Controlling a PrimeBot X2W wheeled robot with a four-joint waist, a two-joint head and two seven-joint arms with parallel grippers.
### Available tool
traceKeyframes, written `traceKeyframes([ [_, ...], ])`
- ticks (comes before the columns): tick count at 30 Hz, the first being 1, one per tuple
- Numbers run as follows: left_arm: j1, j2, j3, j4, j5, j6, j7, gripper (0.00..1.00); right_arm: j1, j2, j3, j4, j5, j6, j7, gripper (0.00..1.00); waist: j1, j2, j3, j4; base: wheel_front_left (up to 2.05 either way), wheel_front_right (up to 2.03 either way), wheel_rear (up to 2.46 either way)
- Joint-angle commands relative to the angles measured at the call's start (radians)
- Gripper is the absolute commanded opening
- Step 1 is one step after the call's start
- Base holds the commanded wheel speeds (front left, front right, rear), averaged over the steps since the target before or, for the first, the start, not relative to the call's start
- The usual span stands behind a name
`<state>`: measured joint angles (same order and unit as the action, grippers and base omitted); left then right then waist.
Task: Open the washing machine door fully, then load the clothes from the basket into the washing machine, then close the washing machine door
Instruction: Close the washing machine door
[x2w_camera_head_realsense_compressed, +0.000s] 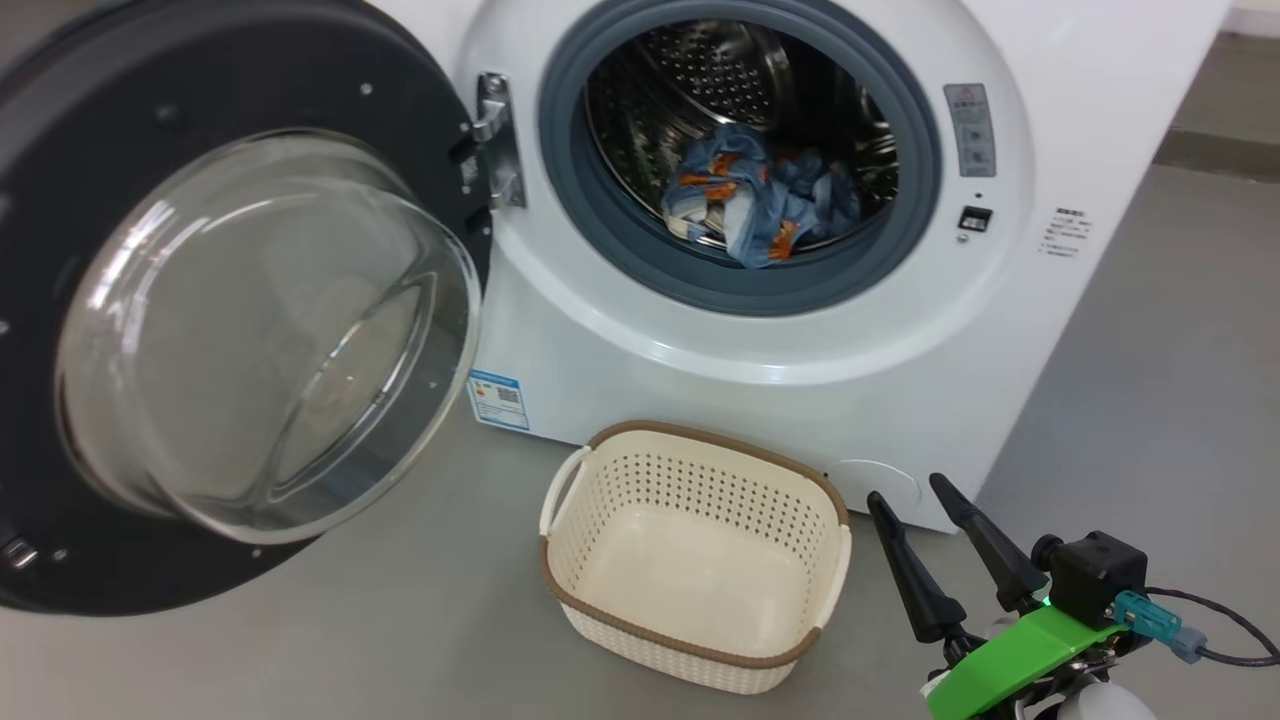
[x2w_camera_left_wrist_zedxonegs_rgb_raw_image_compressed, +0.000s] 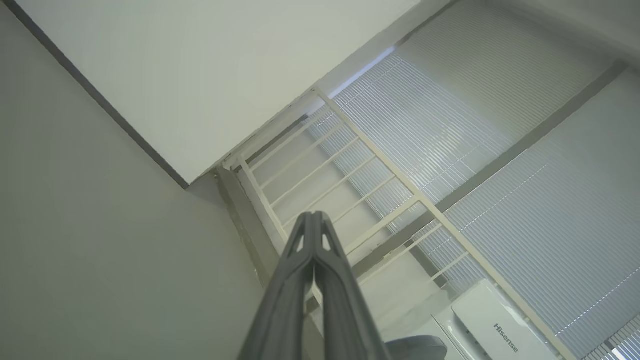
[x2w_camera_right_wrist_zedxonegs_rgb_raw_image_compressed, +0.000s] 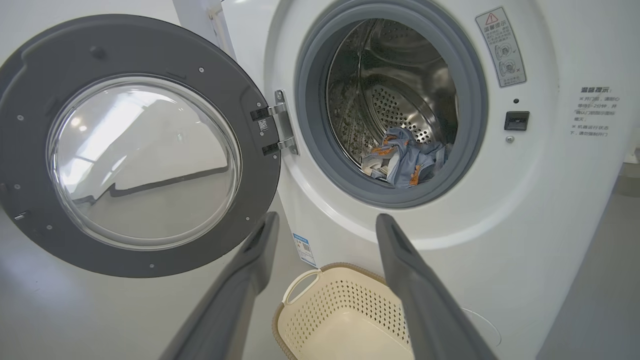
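Observation:
The white washing machine (x2w_camera_head_realsense_compressed: 760, 340) (x2w_camera_right_wrist_zedxonegs_rgb_raw_image_compressed: 500, 210) stands with its round black door (x2w_camera_head_realsense_compressed: 60, 200) (x2w_camera_right_wrist_zedxonegs_rgb_raw_image_compressed: 150, 50) swung wide to the left. The light blue clothes (x2w_camera_head_realsense_compressed: 765, 200) (x2w_camera_right_wrist_zedxonegs_rgb_raw_image_compressed: 405, 162) lie heaped in the steel drum. Below the opening, the cream basket (x2w_camera_head_realsense_compressed: 690, 610) (x2w_camera_right_wrist_zedxonegs_rgb_raw_image_compressed: 320, 320) sits on the floor with nothing in it. My right gripper (x2w_camera_head_realsense_compressed: 910, 492) (x2w_camera_right_wrist_zedxonegs_rgb_raw_image_compressed: 325, 220) is open at the lower right, beside the basket, holding nothing. In the left wrist view my left gripper (x2w_camera_left_wrist_zedxonegs_rgb_raw_image_compressed: 312, 216) is shut on nothing, aimed at a wall and a railing.
The grey floor (x2w_camera_head_realsense_compressed: 1150, 400) runs right of the machine and in front of the basket. The open door's glass bowl (x2w_camera_head_realsense_compressed: 270, 330) bulges out over the floor at the left. A white railing (x2w_camera_left_wrist_zedxonegs_rgb_raw_image_compressed: 370, 150) and a white appliance (x2w_camera_left_wrist_zedxonegs_rgb_raw_image_compressed: 495, 330) show in the left wrist view.

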<state>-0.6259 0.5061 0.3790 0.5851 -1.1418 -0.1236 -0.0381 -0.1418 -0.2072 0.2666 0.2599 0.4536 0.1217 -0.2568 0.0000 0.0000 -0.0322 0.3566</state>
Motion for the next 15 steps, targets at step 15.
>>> traceKeyframes([
  [15, -0.018, 0.129, 0.105, 0.324, -0.215, -0.007, 0.122, 0.0, -0.054, -0.05, 0.032, -0.021, 0.011, 0.009, -0.005, 1.0, 0.0, 0.0, 0.094, -0.125, 0.0, 0.0, 0.0],
])
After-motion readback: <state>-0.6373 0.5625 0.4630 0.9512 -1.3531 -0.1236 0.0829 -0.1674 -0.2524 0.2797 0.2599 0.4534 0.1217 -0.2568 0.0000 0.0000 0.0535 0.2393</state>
